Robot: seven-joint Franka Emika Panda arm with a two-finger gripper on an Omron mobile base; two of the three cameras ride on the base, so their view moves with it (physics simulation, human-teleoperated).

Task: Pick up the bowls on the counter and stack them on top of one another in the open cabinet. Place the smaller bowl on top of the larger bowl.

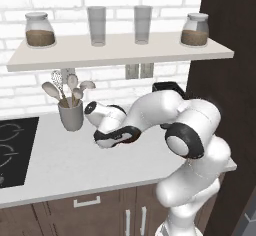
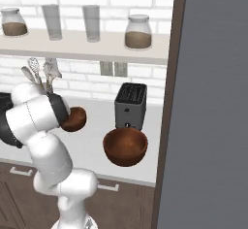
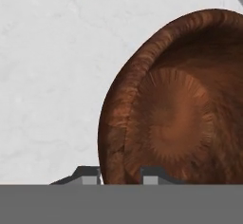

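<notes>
Stands long against the brick wall, the kitchen counter [image 2: 92, 145], bare in its middle so both bowls can be reached from the front. Sits near the front edge just ahead of the toaster [image 2: 130, 106], the larger bowl [image 2: 125, 146], upright, mouth up, untouched and apart from the arm. Rests farther left and nearer mid-depth, the smaller bowl [image 2: 75, 119], half covered by the arm's dark joint in the right base view. Seen close from the hand, the same smaller bowl [image 3: 180, 104]: rim running between the two tips, one tip outside the wall, one inside, so apparently a pinch on the rim for lifting. Gripper [image 3: 121, 174] drawn in narrow around that rim; can't tell for certain whether firmly clamped, since only the tip ends show above the bottom band. Cut off at the right edge, the bowl's far side. Hidden behind the white arm in the left base view, both bowls. Out of frame, the open cabinet's inside.
</notes>
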